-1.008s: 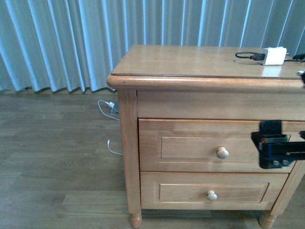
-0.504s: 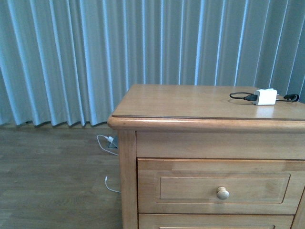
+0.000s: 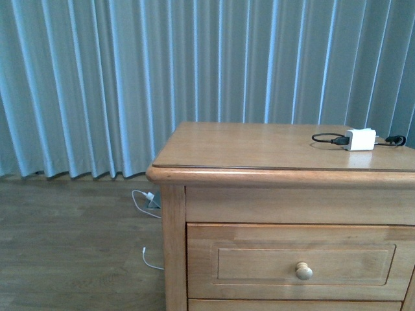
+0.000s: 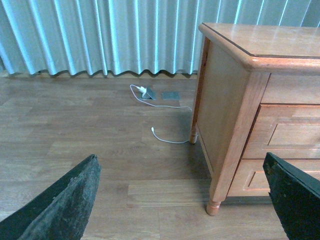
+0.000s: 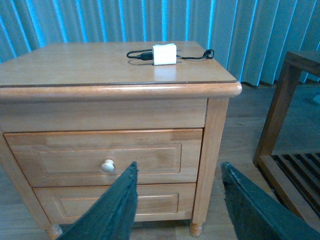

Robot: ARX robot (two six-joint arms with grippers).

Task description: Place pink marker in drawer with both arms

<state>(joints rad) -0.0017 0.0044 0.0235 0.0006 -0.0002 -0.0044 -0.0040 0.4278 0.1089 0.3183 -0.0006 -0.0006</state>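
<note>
Curtain (image 3: pixel 130 84): pale blue-grey pleats, fills the whole background down to the floor in all three views.

Floor (image 4: pixel 75 135): grey-brown wood planks, bare to the left of the furniture.

Nightstand (image 3: pixel 259 149): honey-coloured wood, rounded top edge, turned feet visible in the wrist views.

Drawer (image 3: pixel 305 262): upper one, closed flush with the frame. Recessed panel front, one round wooden knob (image 3: pixel 303 271) at centre. Lower drawer (image 5: pixel 115 202) also closed; in the front view only its top edge shows.

Second piece of furniture (image 5: pixel 290 130): dark wooden frame with a slatted lower shelf, standing apart from the nightstand, on the side nearer the charger.

Left gripper (image 4: pixel 180 195): two black fingers (image 4: pixel 65 200) spread wide at the frame corners, nothing between them. It looks over the floor beside the nightstand's side panel.

Right gripper (image 5: pixel 175 205): fingers (image 5: pixel 117 210) parted, nothing held. It faces the drawer fronts, well back from the knob. Neither arm shows in the front view.

White charger block (image 3: pixel 360 138): sits on the nightstand top near the far right, black cable (image 3: pixel 326 138) looped beside it and attached.

White cord (image 4: pixel 167 137): trails across the floor from a plug (image 4: pixel 145 92) near the curtain hem.

Pink marker: not seen in any view; location cannot be told.
</note>
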